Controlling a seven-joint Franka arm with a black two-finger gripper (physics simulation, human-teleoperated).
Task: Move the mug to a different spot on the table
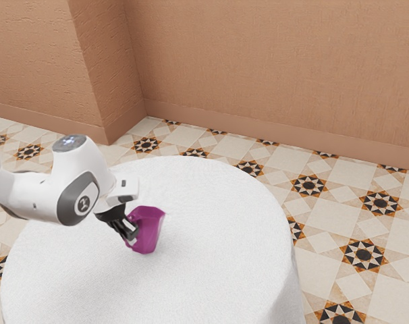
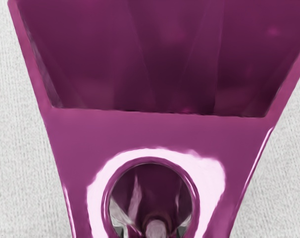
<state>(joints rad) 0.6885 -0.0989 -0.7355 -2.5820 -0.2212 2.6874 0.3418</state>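
My gripper [image 1: 128, 230] is at the handle side of the mug [image 1: 148, 228], lower left in the exterior view. The tilted mug body lies toward the exterior view's right of the claw, over the table [image 1: 225, 223].

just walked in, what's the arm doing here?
The Franka arm reaches in from the exterior view's left over the round white table. Its claw is against the arm-facing side of the magenta mug. In the wrist view, the mug's handle loop sits right under the hand. The mug is near the middle of the table, left to right in the exterior view. I can't tell whether the claw has a grip on it yet.
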